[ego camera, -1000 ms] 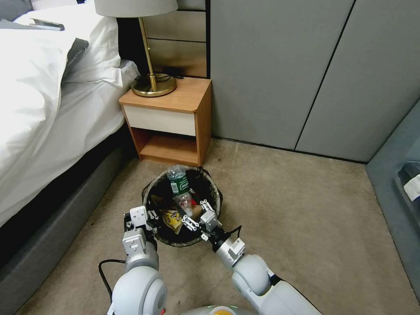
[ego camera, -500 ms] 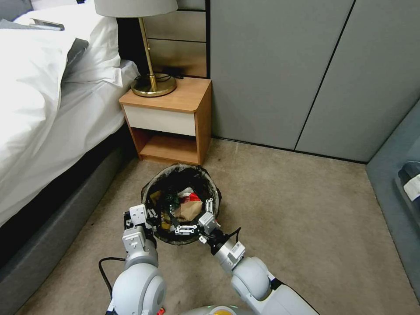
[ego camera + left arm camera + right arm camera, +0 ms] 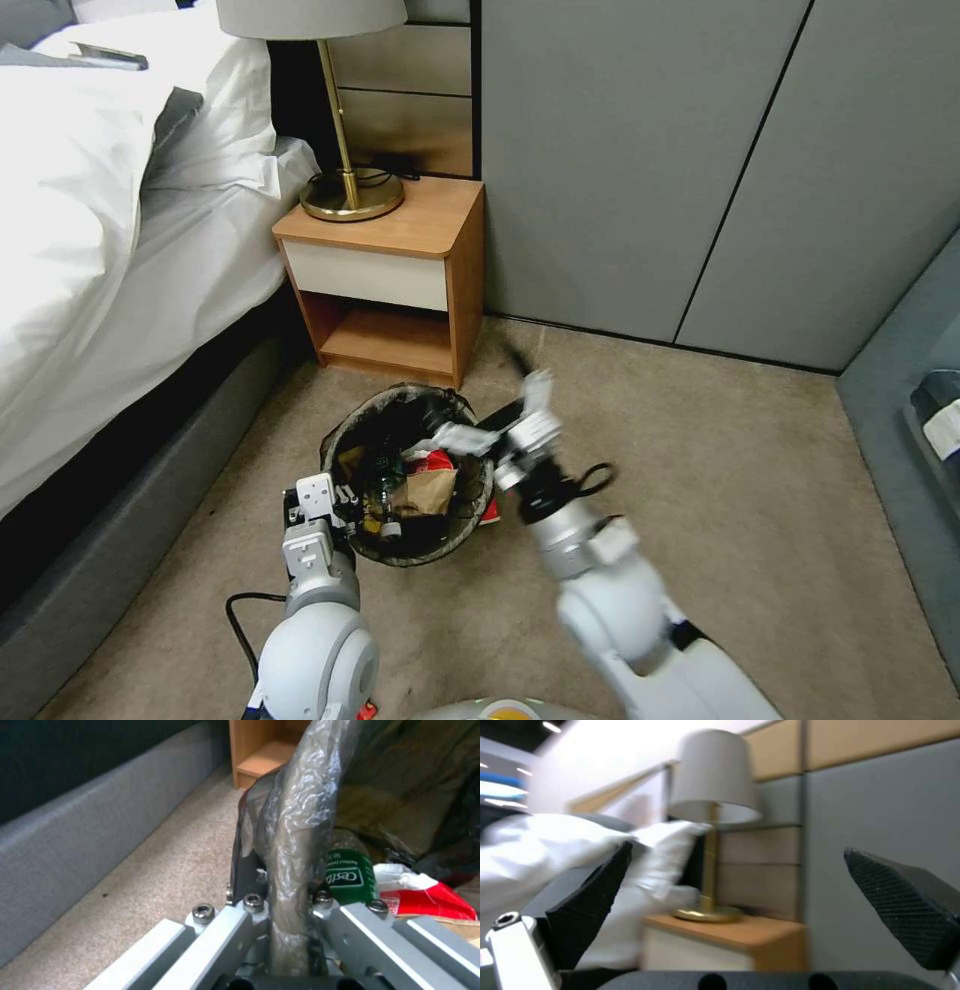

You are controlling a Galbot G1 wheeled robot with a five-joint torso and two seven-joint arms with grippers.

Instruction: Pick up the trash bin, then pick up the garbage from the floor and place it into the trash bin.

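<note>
On the trash bin [image 3: 412, 475] rim, left hand [image 3: 335, 505] pinches; right hand [image 3: 500, 415] gapes empty above.

This is a bedroom: a bed [image 3: 90, 230] with white sheets, a wooden nightstand [image 3: 390, 280] holding a brass lamp [image 3: 345, 110], and carpet [image 3: 700, 480] on the floor.

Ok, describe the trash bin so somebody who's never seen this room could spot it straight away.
Start at the wooden nightstand beside the bed; on the carpet just in front of it sits the trash bin. It is a small round bucket with a dark bag liner over its rim, litter inside, and the left gripper clamped on its near edge.
</note>
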